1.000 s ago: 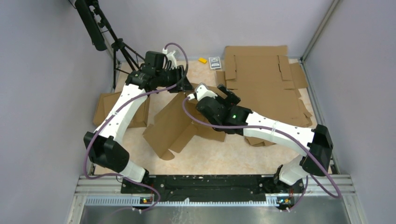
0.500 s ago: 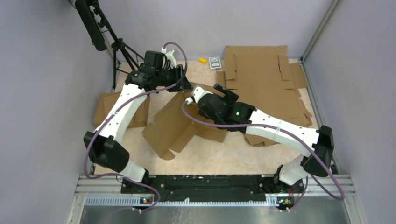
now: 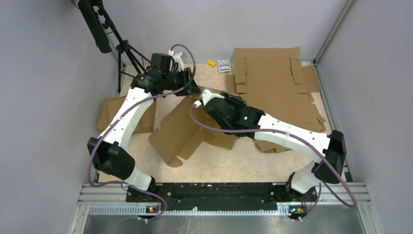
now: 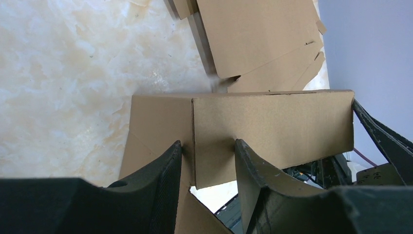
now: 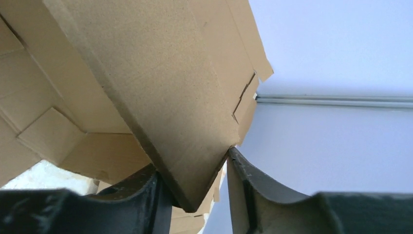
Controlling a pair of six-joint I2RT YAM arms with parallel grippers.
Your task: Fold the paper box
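The paper box [image 3: 178, 129] is a large creased brown cardboard piece tilted up in the middle of the table. My left gripper [image 3: 192, 90] holds its raised far edge. In the left wrist view a doubled panel of the box [image 4: 272, 122] sits between the fingers, and the left gripper [image 4: 208, 146] is shut on it. My right gripper [image 3: 203, 97] reaches in from the right to the same raised edge. In the right wrist view a folded corner of the box [image 5: 160, 87] is wedged between both fingers of the right gripper [image 5: 195, 165], which is closing on it.
A pile of flat slotted cardboard sheets [image 3: 275, 83] lies at the back right. Smaller cardboard pieces [image 3: 109, 114] lie at the left, and more [image 3: 270, 146] show under the right arm. A tripod [image 3: 122, 51] stands back left. A yellow bit [image 3: 211, 63] and a small dark card [image 3: 224, 65] lie near the back wall.
My right gripper has been closing from wide open onto the box's raised corner. The left arm and its grip have not moved.
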